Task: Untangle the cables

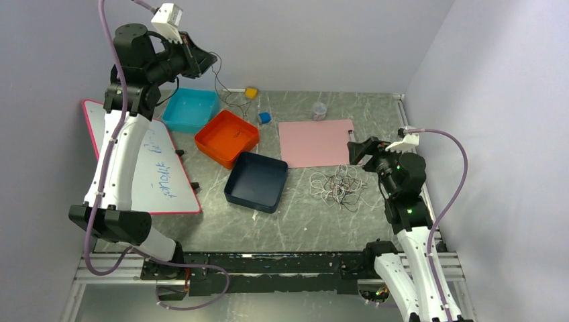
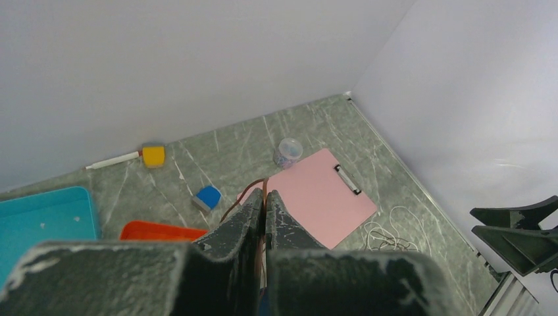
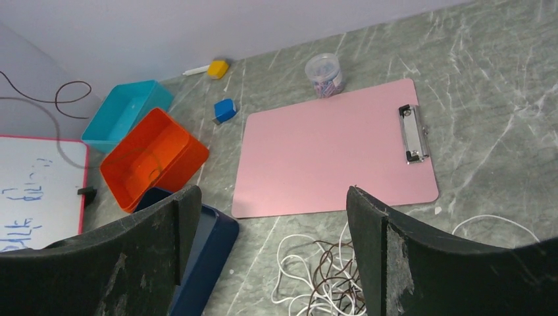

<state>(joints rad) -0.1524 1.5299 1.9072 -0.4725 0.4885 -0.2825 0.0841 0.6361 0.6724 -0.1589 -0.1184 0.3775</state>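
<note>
**Two end effectors, one heap, one lifted strand**

Grey marbled bench (image 1: 302,221) under lilac walls carries the work. Most of the cables (image 1: 339,186) lie in a loose heap of white and dark loops just below and in front of the right end effector (image 3: 271,194). Its jaws stand wide apart with nothing between them. The heap spreads about evenly, with no single direction.

The left end effector (image 2: 264,197) is raised high at the far wall, clamped on one dark brown strand (image 1: 217,80). That strand dangles in loops from it, its end in the air.

Beyond the heap from the right end effector lies a pink clipboard (image 1: 315,142), its edge near the loops. A navy bin (image 1: 256,181) sits to its left, with an orange bin (image 1: 227,137) and a teal bin (image 1: 190,109) farther off. A whiteboard (image 1: 144,161) lies under the left arm.
</note>
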